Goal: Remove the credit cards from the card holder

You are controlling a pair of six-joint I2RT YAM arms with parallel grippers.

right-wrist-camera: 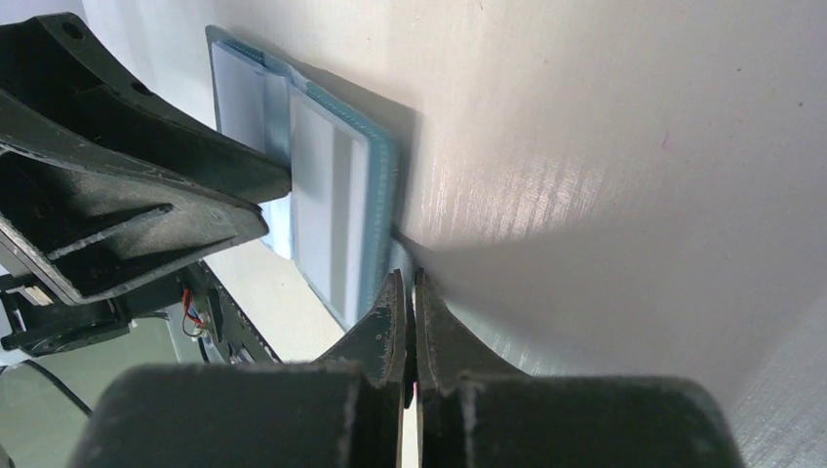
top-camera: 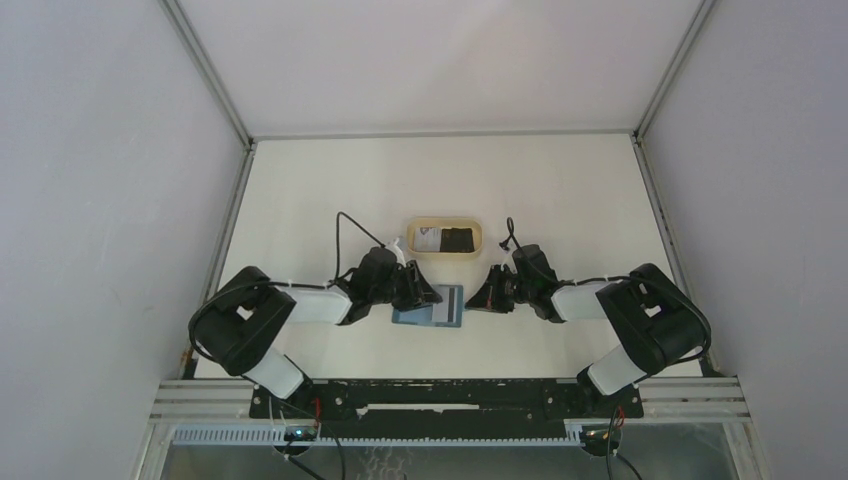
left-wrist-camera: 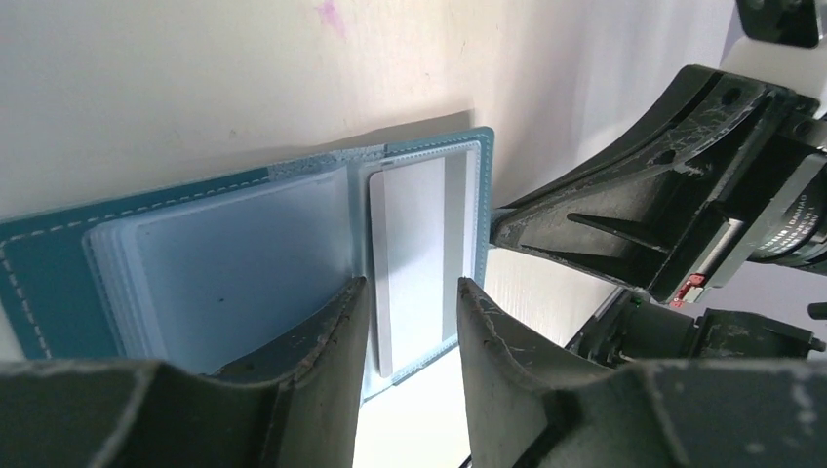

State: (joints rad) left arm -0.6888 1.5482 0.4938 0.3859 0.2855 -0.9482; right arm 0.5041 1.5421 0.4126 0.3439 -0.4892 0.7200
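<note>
The teal card holder (top-camera: 428,308) lies open on the table between both arms, its pale blue pockets (left-wrist-camera: 234,263) facing up. A white card (left-wrist-camera: 410,253) sits in its right-hand pocket (right-wrist-camera: 327,210). My left gripper (left-wrist-camera: 410,302) is open just over the holder's far part, and the card's far end lies between its fingers. My right gripper (right-wrist-camera: 410,283) is shut on the holder's right edge (left-wrist-camera: 486,195). A white card (top-camera: 430,238) and a black card (top-camera: 459,239) lie in the tan tray.
The tan oval tray (top-camera: 445,220) stands just behind the holder. White walls enclose the table on three sides. The arms' mounting rail (top-camera: 450,395) runs along the near edge.
</note>
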